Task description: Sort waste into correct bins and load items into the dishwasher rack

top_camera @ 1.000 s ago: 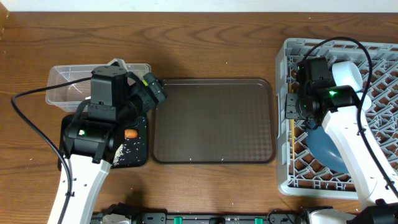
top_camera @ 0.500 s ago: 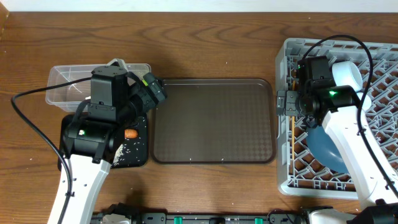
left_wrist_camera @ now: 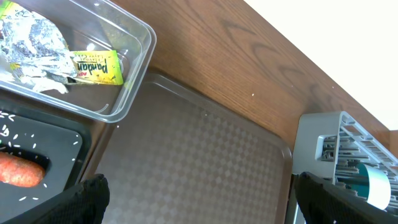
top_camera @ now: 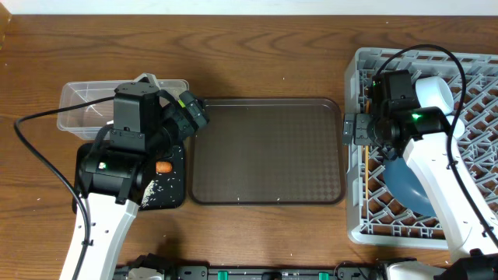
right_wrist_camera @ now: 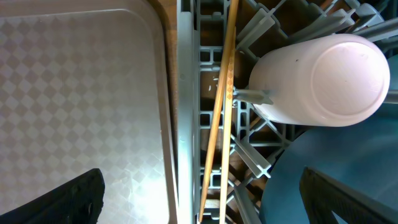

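The clear tub [top_camera: 84,105] holds the crumpled napkin [left_wrist_camera: 31,37] and the yellow-green wrapper [left_wrist_camera: 96,65]. The black tray [top_camera: 173,194] holds the orange sausage piece [top_camera: 163,166] and rice grains [top_camera: 159,189]. My left gripper [top_camera: 194,113] is open and empty above the tub's right end. The grey rack [top_camera: 366,225] holds the blue plate [top_camera: 405,183], the pink cup [right_wrist_camera: 323,78], a light blue cup [left_wrist_camera: 373,183] and two chopsticks [right_wrist_camera: 221,106] along its left wall. My right gripper [top_camera: 359,128] is open and empty over that wall, above the chopsticks. The bowl is hidden.
The brown serving tray [top_camera: 268,152] lies between the bins and the rack, with nothing on it. Its right rim is close to the rack's left wall [right_wrist_camera: 186,124]. Bare wooden table [top_camera: 272,54] runs along the back.
My right gripper's fingers have spread apart over the rack's left wall and now reach slightly further left. The left arm has not moved.
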You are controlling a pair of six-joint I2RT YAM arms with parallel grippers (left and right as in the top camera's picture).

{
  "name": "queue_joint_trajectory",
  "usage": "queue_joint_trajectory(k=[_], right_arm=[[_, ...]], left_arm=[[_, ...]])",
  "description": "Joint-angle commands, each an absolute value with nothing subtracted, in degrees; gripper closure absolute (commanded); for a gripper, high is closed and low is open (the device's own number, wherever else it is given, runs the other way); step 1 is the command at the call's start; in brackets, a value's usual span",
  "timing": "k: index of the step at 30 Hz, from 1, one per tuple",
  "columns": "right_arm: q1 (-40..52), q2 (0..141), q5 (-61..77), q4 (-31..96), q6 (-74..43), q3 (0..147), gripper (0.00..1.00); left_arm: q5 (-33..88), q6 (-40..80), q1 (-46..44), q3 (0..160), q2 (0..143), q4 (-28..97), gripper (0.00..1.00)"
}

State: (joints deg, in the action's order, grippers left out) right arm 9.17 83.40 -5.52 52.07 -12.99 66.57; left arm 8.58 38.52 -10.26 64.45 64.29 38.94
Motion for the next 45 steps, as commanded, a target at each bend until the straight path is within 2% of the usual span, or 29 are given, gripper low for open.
queue_joint_trajectory(k=[1, 13, 19, 45], right_arm=[[8.9, 82.4, -5.1, 52.0, -13.2, 66.8, 0.01], [8.9, 82.0, -5.1, 52.0, -13.2, 66.8, 0.01], [8.9, 76.8, -5.1, 52.1, -13.2, 66.8, 0.01], [11.7, 13.5, -6.0, 50.1, -14.7, 62.8, 0.01]], left_arm=[[7.9, 37.6, -10.0, 65.1, 64.3, 38.9, 0.02], [7.9, 37.5, -10.0, 65.1, 64.3, 39.0, 0.02], [7.9, 37.5, -10.0, 65.1, 64.3, 38.9, 0.02], [7.9, 37.5, -10.0, 65.1, 64.3, 38.9, 0.02]])
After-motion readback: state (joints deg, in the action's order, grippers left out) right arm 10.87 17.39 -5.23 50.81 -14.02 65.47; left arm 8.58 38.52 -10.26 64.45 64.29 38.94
